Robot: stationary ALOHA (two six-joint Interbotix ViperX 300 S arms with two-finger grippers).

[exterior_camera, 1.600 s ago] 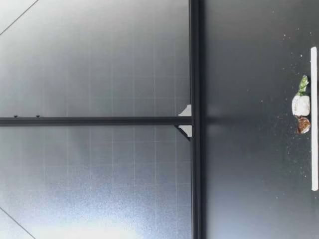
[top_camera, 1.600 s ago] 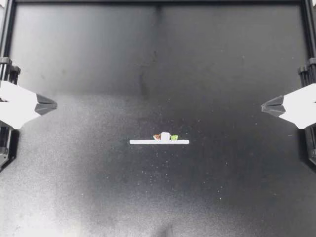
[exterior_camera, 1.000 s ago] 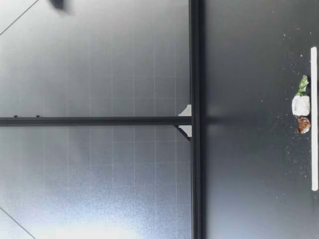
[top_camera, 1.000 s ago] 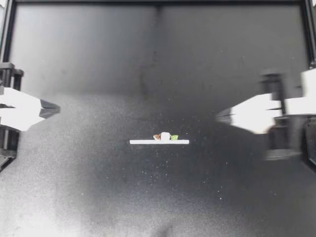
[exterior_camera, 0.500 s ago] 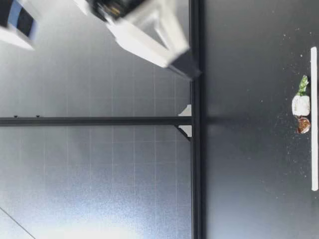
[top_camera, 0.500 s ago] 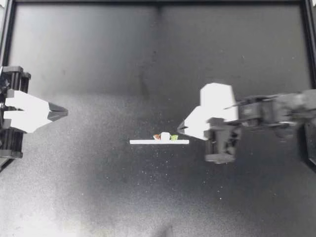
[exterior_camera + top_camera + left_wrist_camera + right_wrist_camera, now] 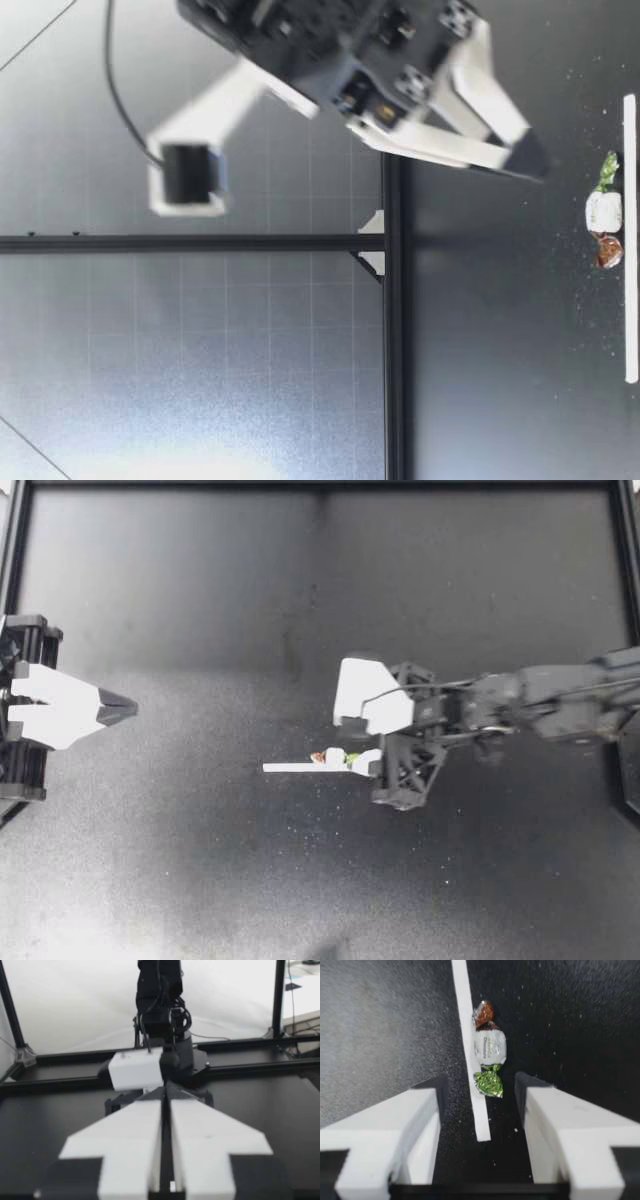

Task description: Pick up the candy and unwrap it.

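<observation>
The candy [image 7: 330, 756], a white wrapper with a brown twist and a green twist, lies against the far side of a thin white strip [image 7: 300, 768] mid-table. My right gripper [image 7: 357, 745] hangs open over the candy's green end. In the right wrist view the candy [image 7: 490, 1047] and the strip [image 7: 470, 1050] lie just ahead of the gripper [image 7: 481, 1087], with the green twist reaching between the fingertips, untouched. The low view shows my right gripper [image 7: 530, 150] still above the candy [image 7: 603, 212]. My left gripper [image 7: 130, 709] is shut and empty near the left edge, as its wrist view [image 7: 166, 1092] also shows.
The table is a black mat [image 7: 200, 860] inside a dark metal frame [image 7: 320, 484]. In the left wrist view my right arm [image 7: 160, 1010] stands across the table. A frame post [image 7: 392, 300] rises behind the candy in the low view.
My right arm swept in from the right edge to above the candy and its jaws opened. My left gripper crept slightly inward, staying shut. The candy has not moved.
</observation>
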